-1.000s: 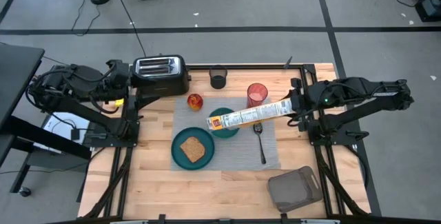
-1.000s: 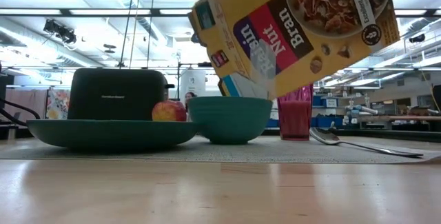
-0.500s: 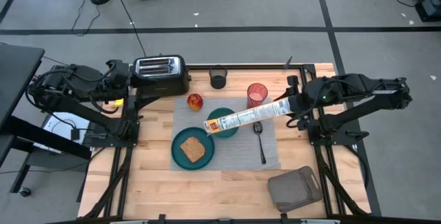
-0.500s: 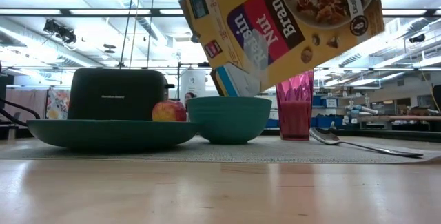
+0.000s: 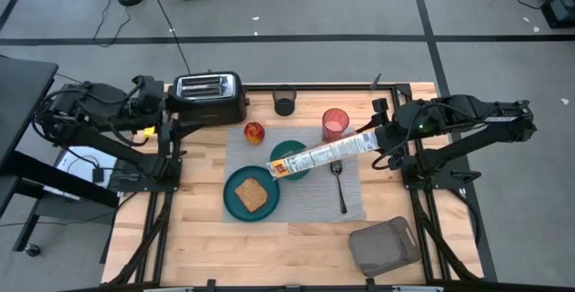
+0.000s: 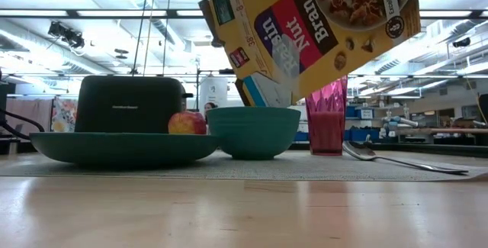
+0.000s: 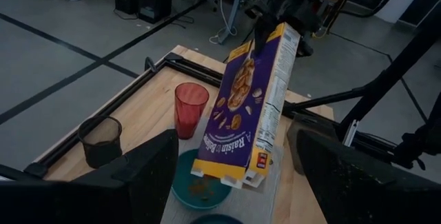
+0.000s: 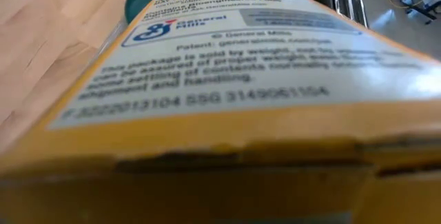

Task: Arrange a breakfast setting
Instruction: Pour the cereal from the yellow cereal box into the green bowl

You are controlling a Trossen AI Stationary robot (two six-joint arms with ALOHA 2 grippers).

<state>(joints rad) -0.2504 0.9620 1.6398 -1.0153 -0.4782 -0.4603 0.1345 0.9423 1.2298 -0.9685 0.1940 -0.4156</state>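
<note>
My right gripper [image 5: 379,137] is shut on a yellow-and-purple cereal box [image 5: 322,153], tipped with its open end low over the teal bowl [image 5: 292,172]. Brown cereal [image 7: 200,187] lies in the bowl. The bowl, a teal plate [image 5: 232,200] with a toast slice [image 5: 251,193], an apple [image 5: 254,132], a pink-red cup [image 5: 335,122] and a spoon [image 5: 340,187] sit on the grey placemat [image 5: 310,204]. My left gripper [image 5: 160,115] hangs open, raised by the toaster [image 5: 209,94], touching nothing. My right gripper holds the box by its raised, closed end [image 7: 274,32], coming from the table's right and slanting down. The box is clear of the table and slopes down toward the left, its open end [image 7: 233,174] just above the bowl. The box hides the fingers in the right wrist view.
A black cup [image 5: 285,102] stands at the far edge beside the toaster. A grey square tray [image 5: 384,245] lies at the near right corner. Bare wood shows on the near left of the table [image 5: 198,238].
My right gripper has risen a little and rolled, still shut on the cereal box. The box has lifted slightly and turned, and its low open end has swung a bit toward the table's left over the bowl.
</note>
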